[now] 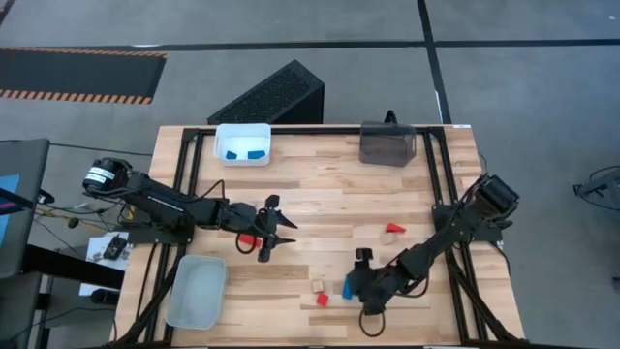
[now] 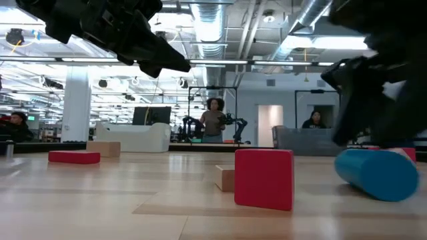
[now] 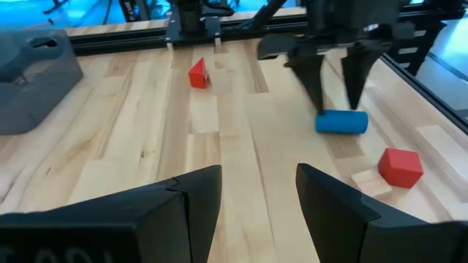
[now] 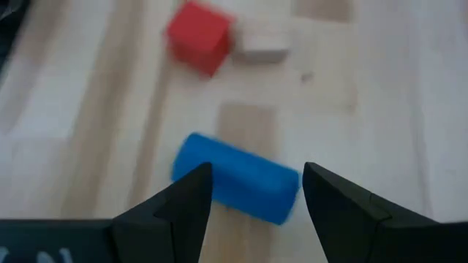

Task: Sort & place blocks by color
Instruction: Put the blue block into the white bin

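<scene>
The work surface is a light butcher-block table (image 1: 320, 184) framed by black rails, standing on a grey concrete floor crossed by dark lines. At its far edge sit a white bin (image 1: 243, 143) holding two blue blocks (image 1: 244, 153) and a dark tinted bin (image 1: 387, 143); a pale grey bin (image 1: 197, 291) rests at the near left corner. A black slatted box (image 1: 276, 94) lies on the floor beyond the table.

The left gripper (image 1: 267, 231) hovers over the table's left middle with its fingers apart and nothing between them. A small red block (image 1: 248, 239) lies just beside it in the high view. The right gripper (image 1: 360, 282) is low over the near middle of the table, its jaws spread on either side of a blue cylinder (image 4: 235, 177) without closing on it. Near the cylinder lie a red cube (image 1: 323, 300) and a plain wood block (image 1: 317, 286), touching or nearly so. A red wedge (image 1: 393, 229) sits apart, toward the right.

The low view alone shows the room behind: a large open hall with exposed ducts and ceiling lights, a person (image 2: 214, 121) standing in the distance and others seated at the sides. It also shows a flat red block (image 2: 74, 157) and another wood block (image 2: 103, 148) at the left. The low view shows the cylinder's round shape plainly; from above it reads only as a small blue patch.
</scene>
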